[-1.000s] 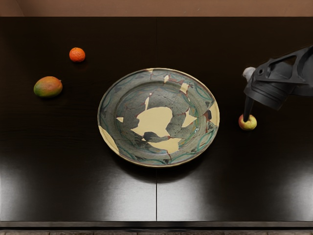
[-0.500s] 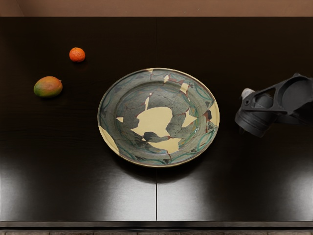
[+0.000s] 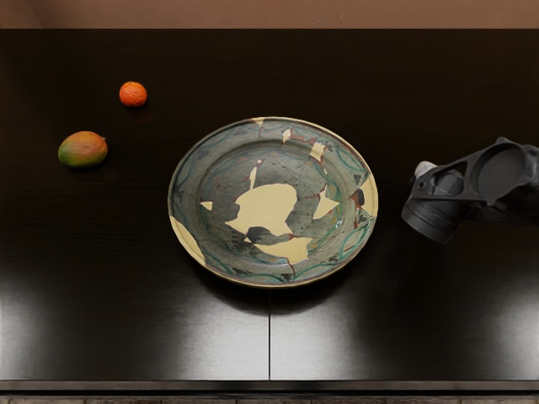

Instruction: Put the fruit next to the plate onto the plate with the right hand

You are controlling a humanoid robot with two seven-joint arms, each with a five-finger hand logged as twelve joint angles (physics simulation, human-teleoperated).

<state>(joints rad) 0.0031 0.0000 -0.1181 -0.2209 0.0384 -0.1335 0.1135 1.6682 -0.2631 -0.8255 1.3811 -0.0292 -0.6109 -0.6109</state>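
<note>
Right hand [image 3: 442, 206]: hangs low just beside the plate's [image 3: 368, 195] right rim; I cannot tell whether it is clasped on anything.
Fruit: none shows by that rim, so it is probably hidden under the hand.
Other fruit: a mango [image 3: 82, 149] and an orange [image 3: 132, 93] lie well apart, far left.
Risk: a weak hold could send the fruit rolling over the table [image 3: 269, 337]; a low carry could knock the rim.
Writing: none readable anywhere.

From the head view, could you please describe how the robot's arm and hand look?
The right arm is matte black, with rounded drum-like housings and a circular cap. The right hand is dark too, with a pale grey piece on top. No cables or markings show.
</note>
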